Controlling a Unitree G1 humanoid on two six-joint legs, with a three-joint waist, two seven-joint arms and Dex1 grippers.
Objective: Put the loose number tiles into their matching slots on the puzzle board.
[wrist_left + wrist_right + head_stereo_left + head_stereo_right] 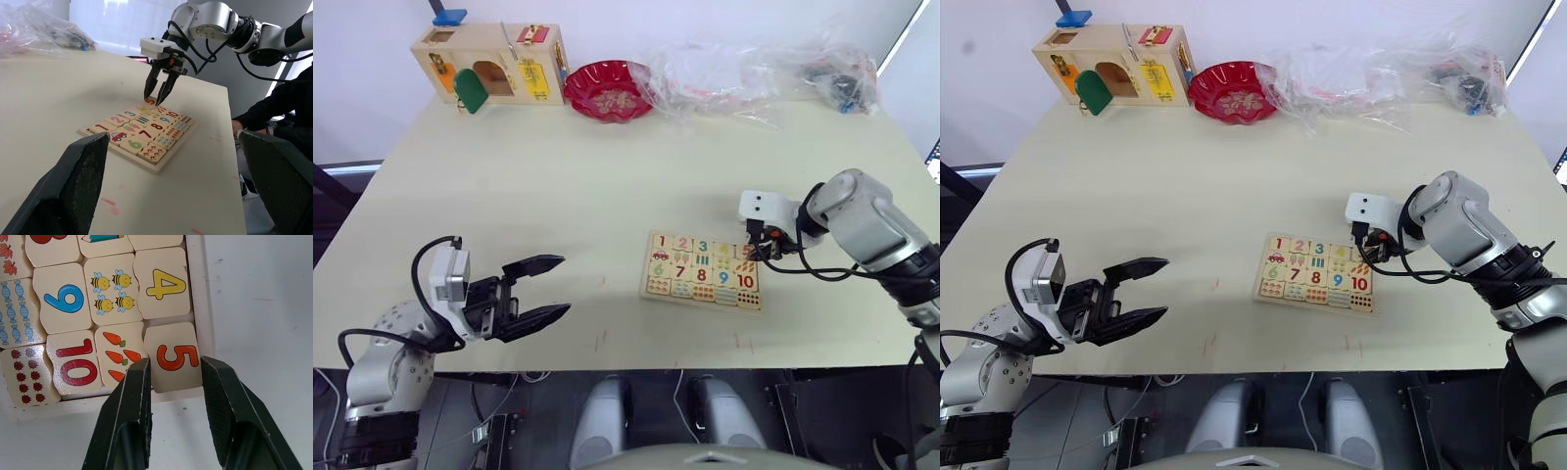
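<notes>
The puzzle board (645, 277) lies flat on the table right of centre. Number tiles 1 to 4 sit in its far row, with 6 to 10 and picture tiles in the rows below. The orange 5 tile (177, 357) is at the board's far right corner, overlapping the rim a little. My right gripper (756, 251) points down over that corner, and its two fingers (134, 396) press against the tile's opposite edges. My left gripper (565, 284) hovers open and empty near the front left of the table, well away from the board.
A wooden box with coloured doors (494, 64), a red bowl (609, 90) and clear plastic bags (744, 73) line the far edge. A person's dark sleeve (274, 105) shows beyond the table's right side. Bare tabletop lies between my left gripper and the board.
</notes>
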